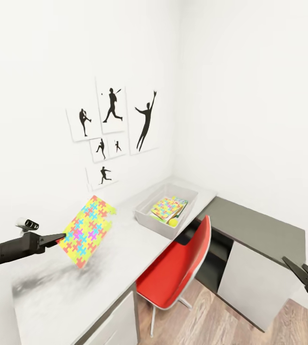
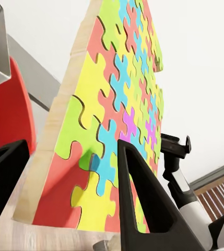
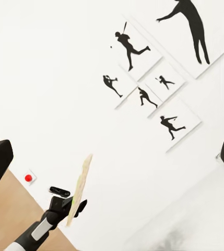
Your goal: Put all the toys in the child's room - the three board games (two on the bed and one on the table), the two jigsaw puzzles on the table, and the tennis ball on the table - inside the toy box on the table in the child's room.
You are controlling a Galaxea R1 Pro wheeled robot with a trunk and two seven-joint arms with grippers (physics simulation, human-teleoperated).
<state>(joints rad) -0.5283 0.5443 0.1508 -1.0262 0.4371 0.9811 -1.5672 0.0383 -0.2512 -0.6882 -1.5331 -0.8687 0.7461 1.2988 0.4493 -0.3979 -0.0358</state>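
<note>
My left gripper (image 1: 62, 236) is shut on the edge of a multicoloured jigsaw puzzle (image 1: 89, 230), holding it tilted up above the table (image 1: 125, 244). In the left wrist view the puzzle (image 2: 117, 104) stands between the black fingers (image 2: 143, 209). Further along the table sits the grey toy box (image 1: 159, 227). It holds another jigsaw puzzle (image 1: 165, 207), the tennis ball (image 1: 173, 222) and a green-edged board game (image 1: 181, 205) underneath. My right gripper (image 1: 293, 262) hangs open at the lower right, away from the table. From the right wrist view the held puzzle (image 3: 80, 188) is seen edge-on.
A red chair (image 1: 177, 268) is pushed under the table just in front of the toy box. The dark desk wing (image 1: 259, 225) with a white drawer front runs along the right wall. Sports silhouette posters (image 1: 113, 129) hang above the table.
</note>
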